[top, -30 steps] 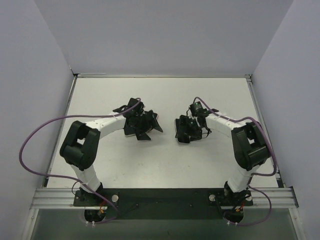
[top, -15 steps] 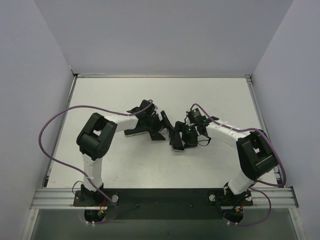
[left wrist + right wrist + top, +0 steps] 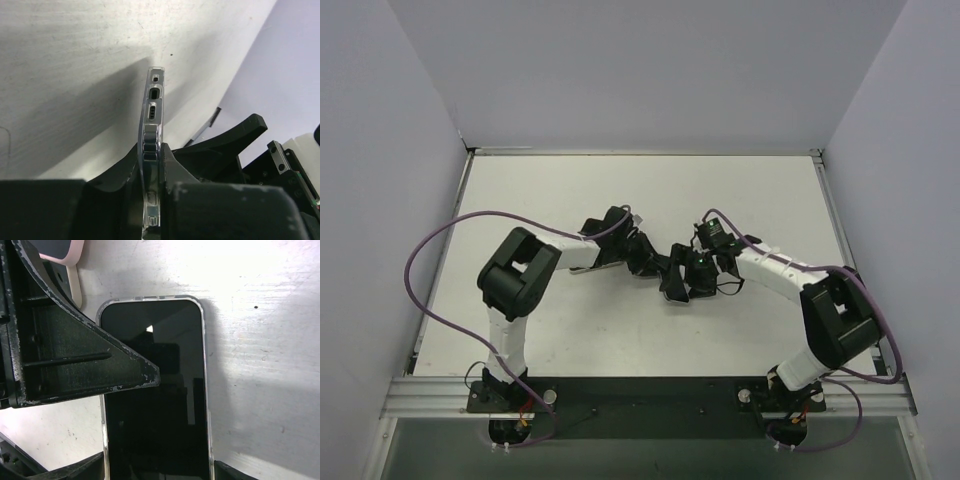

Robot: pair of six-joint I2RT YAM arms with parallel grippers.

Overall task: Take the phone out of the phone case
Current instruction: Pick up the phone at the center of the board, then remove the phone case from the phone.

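Holding the phone [image 3: 155, 390] up, left fingers [image 3: 187, 172] pinch the phone case [image 3: 151, 115]; I can't tell how right fingers [image 3: 85, 469] grip; peeling probably comes next.

Left end effector [image 3: 651, 260] newly on phone case [image 3: 154, 95]

The phone case [image 3: 151, 125] is clear, glossy plastic, faintly cloudy along its rim. The phone [image 3: 165, 405] has a black, mirror-glossy screen that throws reflections. The right gripper [image 3: 677, 278] has jaws of matt black plastic, coarse-grained and scuffed pale along their edges. The surface [image 3: 260, 315] is matt white with fine brushed streaks and a few dark specks. A pink-rimmed object [image 3: 75, 275] looks smooth and satiny.
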